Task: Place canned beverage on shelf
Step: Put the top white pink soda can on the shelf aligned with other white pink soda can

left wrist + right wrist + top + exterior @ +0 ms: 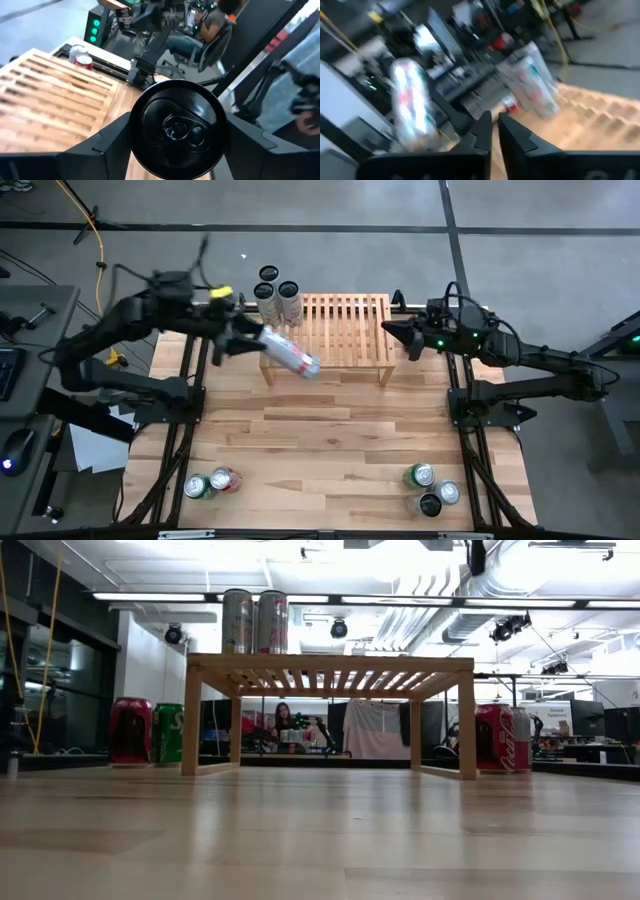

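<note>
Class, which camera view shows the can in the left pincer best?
The high view: the can shows full length, tilted over the shelf. The left wrist view shows only its dark end; the right wrist view blurs it; the low view misses it.

The can [291, 356] in play is silver with red markings, tipped on its side above the left end of the shelf [345, 330], its dark top end [175, 129] clamped between the left gripper's fingers [90, 150]. The shelf is a low light-wood rack with a slatted top and two side legs, standing at the table's far edge, with three tall silver cans [278, 300] upright on its far-left corner
</note>
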`<state>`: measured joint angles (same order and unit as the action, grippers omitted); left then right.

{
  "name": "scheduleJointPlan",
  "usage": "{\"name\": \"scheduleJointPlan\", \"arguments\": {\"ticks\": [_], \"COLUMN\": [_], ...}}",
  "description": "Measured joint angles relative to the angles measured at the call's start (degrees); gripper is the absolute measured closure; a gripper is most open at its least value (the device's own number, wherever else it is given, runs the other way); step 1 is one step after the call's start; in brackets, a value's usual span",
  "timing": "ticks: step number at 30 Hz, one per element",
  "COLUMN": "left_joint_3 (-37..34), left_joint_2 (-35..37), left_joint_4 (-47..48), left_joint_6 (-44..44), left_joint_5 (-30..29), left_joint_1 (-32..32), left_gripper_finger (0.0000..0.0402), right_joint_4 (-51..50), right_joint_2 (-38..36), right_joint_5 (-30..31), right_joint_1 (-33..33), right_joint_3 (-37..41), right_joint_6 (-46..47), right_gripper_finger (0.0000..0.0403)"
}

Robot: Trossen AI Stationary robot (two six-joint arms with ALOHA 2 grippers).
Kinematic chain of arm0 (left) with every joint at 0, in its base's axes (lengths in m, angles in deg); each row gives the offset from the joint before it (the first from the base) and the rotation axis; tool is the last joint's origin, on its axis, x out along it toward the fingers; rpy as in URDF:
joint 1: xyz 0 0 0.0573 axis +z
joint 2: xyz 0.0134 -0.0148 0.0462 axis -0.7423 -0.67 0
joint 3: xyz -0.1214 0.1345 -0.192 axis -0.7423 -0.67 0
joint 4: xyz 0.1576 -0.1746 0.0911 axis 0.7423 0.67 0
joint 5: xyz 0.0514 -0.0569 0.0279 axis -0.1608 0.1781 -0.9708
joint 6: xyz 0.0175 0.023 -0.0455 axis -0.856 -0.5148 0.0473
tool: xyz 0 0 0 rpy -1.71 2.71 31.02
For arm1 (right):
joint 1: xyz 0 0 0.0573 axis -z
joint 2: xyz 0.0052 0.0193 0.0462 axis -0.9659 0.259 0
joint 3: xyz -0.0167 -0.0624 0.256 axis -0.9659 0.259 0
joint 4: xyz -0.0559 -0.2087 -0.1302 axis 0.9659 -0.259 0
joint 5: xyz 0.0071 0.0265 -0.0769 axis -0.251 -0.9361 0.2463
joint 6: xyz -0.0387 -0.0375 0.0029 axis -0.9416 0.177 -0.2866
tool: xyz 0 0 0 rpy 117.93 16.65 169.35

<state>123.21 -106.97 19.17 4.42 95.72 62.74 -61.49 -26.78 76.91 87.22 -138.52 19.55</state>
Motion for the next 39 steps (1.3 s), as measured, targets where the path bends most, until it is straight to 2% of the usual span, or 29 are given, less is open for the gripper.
{"name": "scheduleJointPlan", "arguments": {"ticks": [4, 8, 12, 16, 22, 25, 28, 33, 36, 39], "left_joint_3": [0.0, 0.0, 0.0, 0.0, 0.0, 0.0, 0.0, 0.0, 0.0, 0.0], "left_joint_2": [-5.1, -9.3, -11.6, -12.5, -12.9, -13.1, -14.0, -15.7, -16.0, -16.0], "left_joint_4": [-3.5, -7.3, -9.7, -10.3, -10.3, -10.1, -10.5, -10.0, -9.2, -8.6], "left_joint_6": [-3.3, -7.4, -15.0, -25.2, -40.7, -48.0, -53.2, -55.4, -57.4, -60.2], "left_joint_5": [-3.4, -4.4, -4.3, -4.5, -5.8, -5.8, -5.7, -6.4, -9.8, -12.7], "left_joint_1": [-2.5, -3.3, -3.7, -4.2, -6.2, -7.9, -9.9, -12.1, -13.1, -14.0], "left_gripper_finger": [0.0166, 0.0166, 0.0166, 0.0166, 0.0166, 0.0166, 0.0166, 0.0166, 0.0166, 0.0166], "right_joint_4": [7.8, 8.7, 4.6, -7.8, -28.4, -34.4, -37.3, -39.2, -39.7, -41.2], "right_joint_2": [1.8, 4.0, 7.4, 11.4, 18.8, 23.2, 27.7, 34.9, 38.2, 40.9], "right_joint_5": [-2.4, -6.1, -13.7, -20.5, -22.4, -26.7, -29.9, -38.3, -43.0, -45.3], "right_joint_1": [0.0, 0.0, 0.3, 1.1, 2.7, 3.5, 3.5, 3.5, 3.5, 3.1], "right_joint_3": [0.0, -0.1, -3.8, -11.4, -24.2, -29.4, -33.9, -40.0, -43.0, -44.6], "right_joint_6": [-1.1, 0.2, 0.3, -4.3, -15.5, -19.2, -22.3, -25.1, -25.6, -26.6], "right_gripper_finger": [0.0325, 0.0231, 0.0140, 0.0083, 0.0064, 0.0063, 0.0063, 0.0063, 0.0063, 0.0063]}}
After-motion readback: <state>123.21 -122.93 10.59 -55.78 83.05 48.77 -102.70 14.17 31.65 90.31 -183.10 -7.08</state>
